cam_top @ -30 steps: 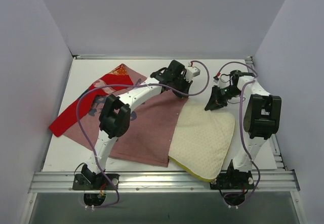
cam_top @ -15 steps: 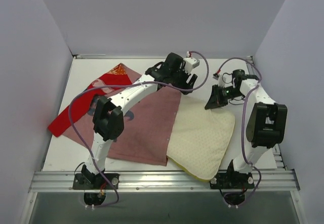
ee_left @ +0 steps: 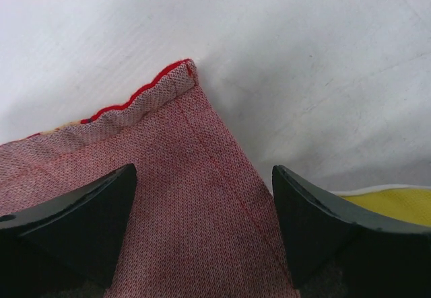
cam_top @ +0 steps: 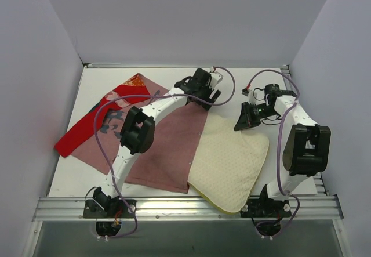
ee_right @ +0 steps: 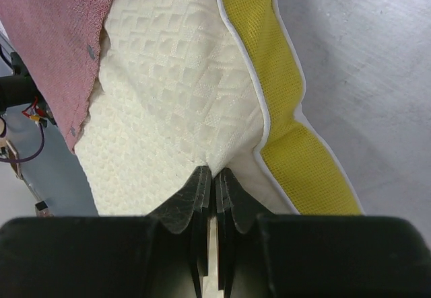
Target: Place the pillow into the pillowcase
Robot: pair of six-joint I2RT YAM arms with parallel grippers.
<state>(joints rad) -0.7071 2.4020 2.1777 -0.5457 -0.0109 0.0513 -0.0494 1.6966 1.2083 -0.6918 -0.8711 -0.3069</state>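
**Cloth on matt table**

The pillow (ee_right: 168, 96) is cream quilted cloth, dimpled, with a yellow mesh band (ee_right: 269, 76) on its edge. Beside the pillow, the pillowcase (ee_left: 182, 204) is matt, finely woven pink cloth with red stitching. The table (ee_left: 303, 35) looks smooth, white, matt.

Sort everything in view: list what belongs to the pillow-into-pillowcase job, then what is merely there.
Belongs to the job:
- pillow, cream with a yellow band
- pillowcase, dull pink side up
- right gripper, pinched shut on the pillow's far edge
- left gripper, open over a pillowcase corner

Merely there:
- white table
- metal rail along the near edge
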